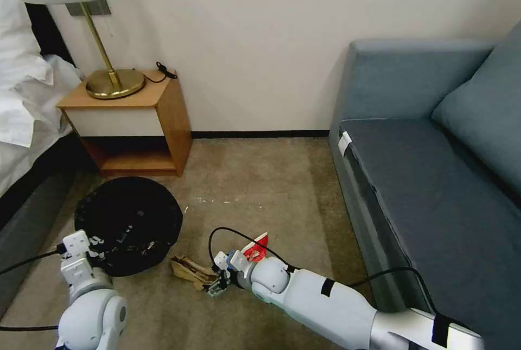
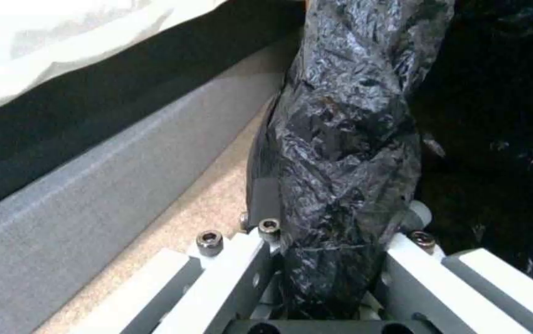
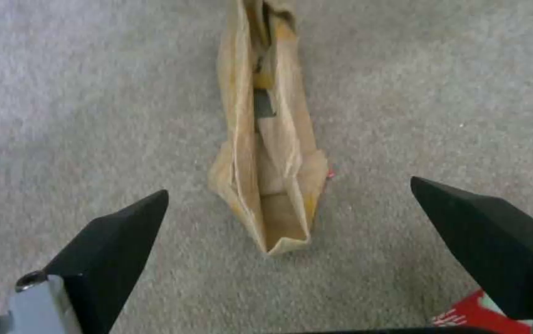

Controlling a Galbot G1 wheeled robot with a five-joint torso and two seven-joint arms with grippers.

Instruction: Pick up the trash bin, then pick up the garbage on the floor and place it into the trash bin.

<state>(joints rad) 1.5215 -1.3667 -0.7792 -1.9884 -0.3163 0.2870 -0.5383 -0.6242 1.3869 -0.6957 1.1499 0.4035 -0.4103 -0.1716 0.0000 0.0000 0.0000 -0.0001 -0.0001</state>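
Note:
The trash bin [image 1: 130,220], lined with a black plastic bag, stands on the carpet to the left. My left gripper [image 1: 102,248] is shut on its near rim; the left wrist view shows the crinkled black liner over the rim [image 2: 341,176] clamped between the jaws of the left gripper [image 2: 331,260]. A tan paper wad [image 1: 190,271] lies on the floor just right of the bin. My right gripper [image 1: 218,286] hangs low beside it, open, with the wad [image 3: 266,162] lying between and just beyond its black fingertips [image 3: 130,227]. A red-and-white packet [image 1: 256,249] lies next to the right wrist, its corner [image 3: 464,317] showing in the right wrist view.
A wooden nightstand [image 1: 135,122] with a brass lamp [image 1: 111,81] stands by the wall behind the bin. The bed [image 1: 21,111] runs along the left and its grey base [image 2: 93,185] is close beside the bin. A blue-grey sofa [image 1: 434,176] lines the right side.

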